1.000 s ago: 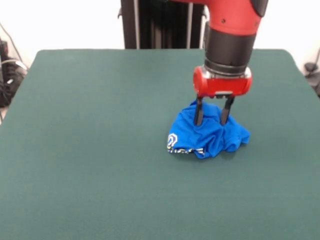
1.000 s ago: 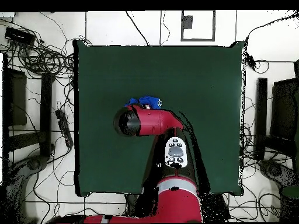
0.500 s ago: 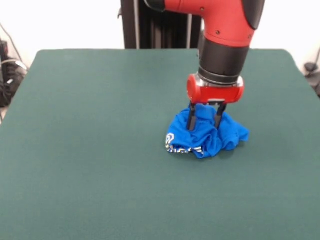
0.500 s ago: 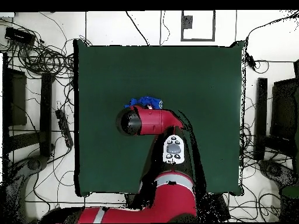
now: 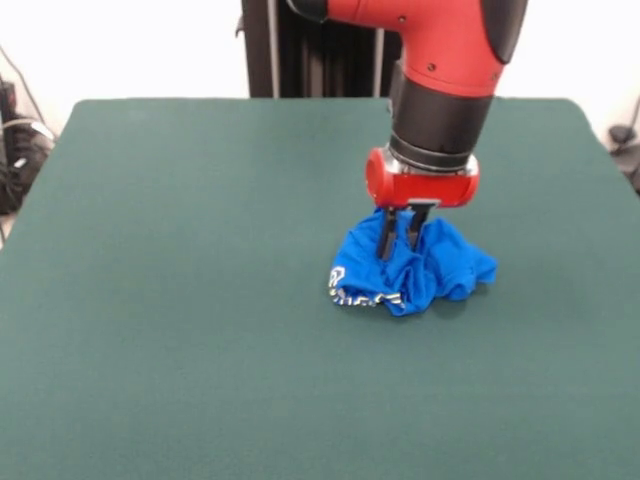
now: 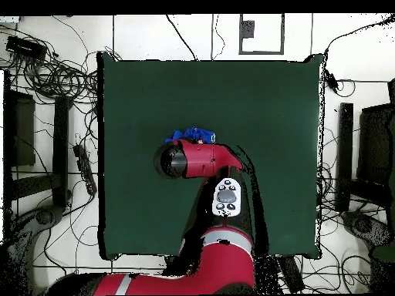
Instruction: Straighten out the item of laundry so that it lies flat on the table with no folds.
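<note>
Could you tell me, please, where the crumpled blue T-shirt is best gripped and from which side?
Probably from straight above, at the raised fold on top of the heap. The T-shirt lies bunched in a mound on the table, so no hem or sleeve edge lies flat enough to slide under, while its top ridge stands up for a pinch. The gripper is already there, fingers closing on that fold.
</note>
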